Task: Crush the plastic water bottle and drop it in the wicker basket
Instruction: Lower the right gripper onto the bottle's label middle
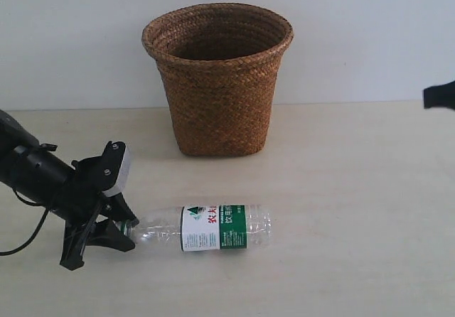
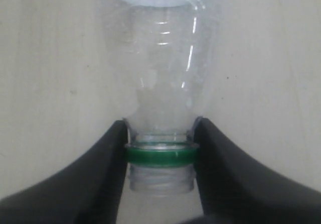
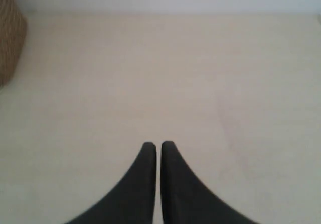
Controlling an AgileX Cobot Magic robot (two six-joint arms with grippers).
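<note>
The plastic water bottle (image 1: 213,227) lies on its side on the table, uncrushed, with its neck pointing left. In the left wrist view the bottle (image 2: 160,73) shows a green ring and a bare threaded mouth; no cap shows. My left gripper (image 1: 126,229) (image 2: 160,133) is shut on that neck, one black finger on each side. The wicker basket (image 1: 220,82) stands upright behind the bottle, against the wall. My right gripper (image 3: 158,144) is shut on nothing, hanging over bare table; only a dark bit of it (image 1: 439,95) shows at the exterior view's right edge.
The pale wooden table (image 1: 355,189) runs back to a white wall. An edge of the basket (image 3: 10,43) shows in the right wrist view. A black cable (image 1: 21,242) trails from the left arm.
</note>
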